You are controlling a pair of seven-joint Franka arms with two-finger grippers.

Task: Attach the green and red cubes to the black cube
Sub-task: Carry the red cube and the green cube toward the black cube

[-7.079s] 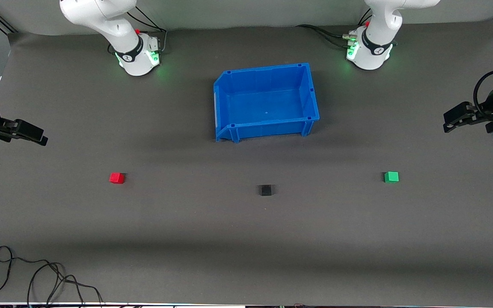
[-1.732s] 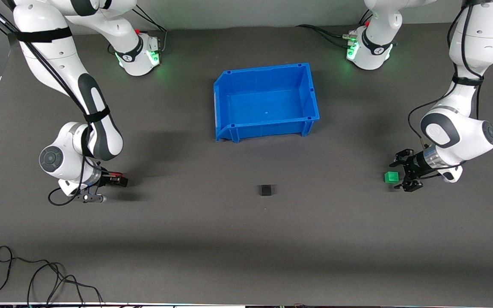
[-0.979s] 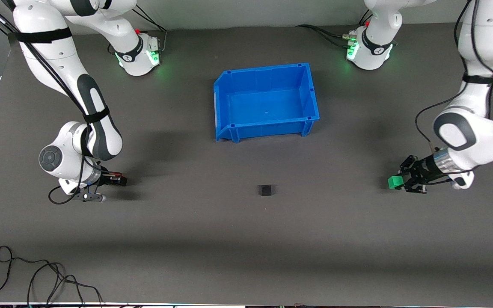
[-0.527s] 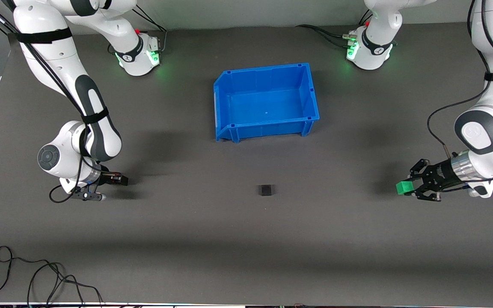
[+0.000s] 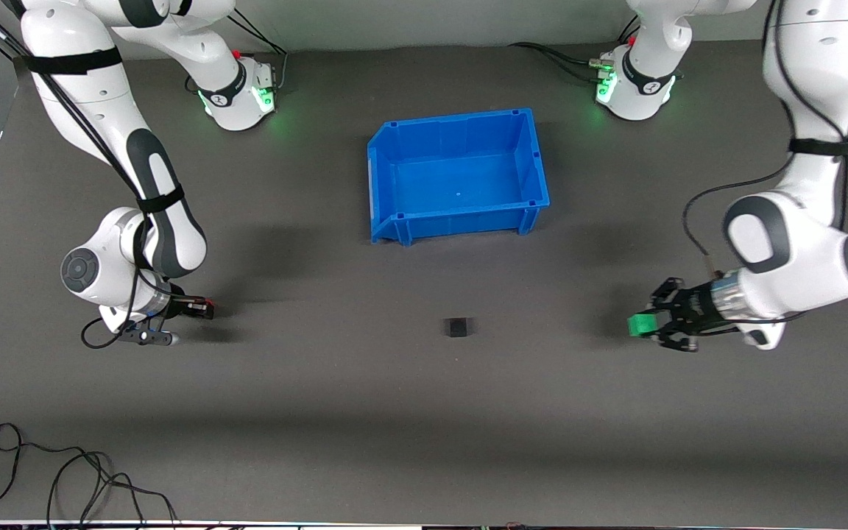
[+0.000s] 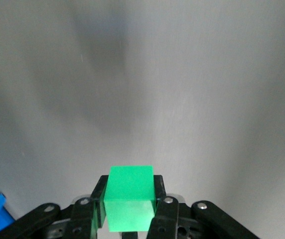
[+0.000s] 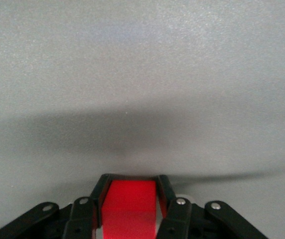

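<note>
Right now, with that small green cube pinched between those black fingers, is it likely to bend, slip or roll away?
The small green plastic-looking cube probably stays stiff: its edges look straight in the left gripper. It seems light, carried clear of the dark table mat. Its flat faces suit the fingers squeezing two sides, so slipping or rolling looks unlikely.

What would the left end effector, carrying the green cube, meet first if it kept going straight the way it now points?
Uncertain. The left end effector, shut on the green cube, is held clear of the table mat, but its exact height and tilt can't be judged, which makes first contact uncertain.
</note>
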